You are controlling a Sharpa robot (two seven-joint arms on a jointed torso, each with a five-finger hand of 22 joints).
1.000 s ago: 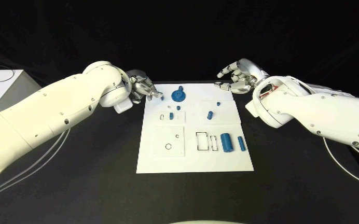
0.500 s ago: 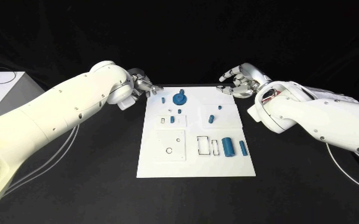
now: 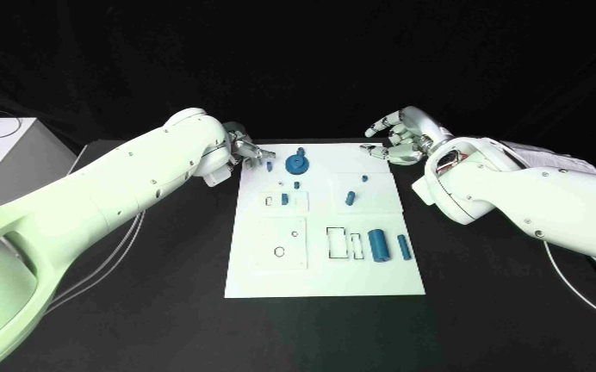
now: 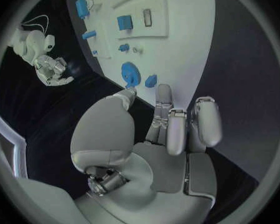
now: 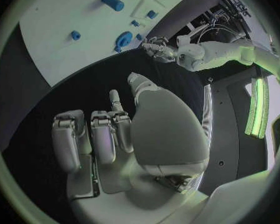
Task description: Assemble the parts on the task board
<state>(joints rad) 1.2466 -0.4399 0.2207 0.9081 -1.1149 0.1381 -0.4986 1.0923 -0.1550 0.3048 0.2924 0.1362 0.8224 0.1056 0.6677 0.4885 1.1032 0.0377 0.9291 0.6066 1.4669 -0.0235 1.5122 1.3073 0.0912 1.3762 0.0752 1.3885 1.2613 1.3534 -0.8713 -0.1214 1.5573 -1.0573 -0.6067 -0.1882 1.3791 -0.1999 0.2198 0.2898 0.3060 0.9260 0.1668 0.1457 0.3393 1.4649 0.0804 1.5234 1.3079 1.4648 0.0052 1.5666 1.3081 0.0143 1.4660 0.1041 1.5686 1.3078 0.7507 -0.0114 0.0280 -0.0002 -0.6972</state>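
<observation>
The white task board lies in the middle of the black table. Near its far edge sits a round blue part with a small blue piece beside it. More small blue pieces stand mid-board, and two blue cylinders lie near the right edge. My left hand hovers at the board's far left corner, fingers apart and holding nothing; its fingertips are close to the round part. My right hand hangs off the far right corner, loosely curled, with nothing in it.
A white box stands at the table's left edge. Black table surrounds the board on all sides. The right wrist view looks across the board to my left hand.
My left hand has moved a little to the right, closer to the board's far left corner. The right hand has stayed about where it was.
</observation>
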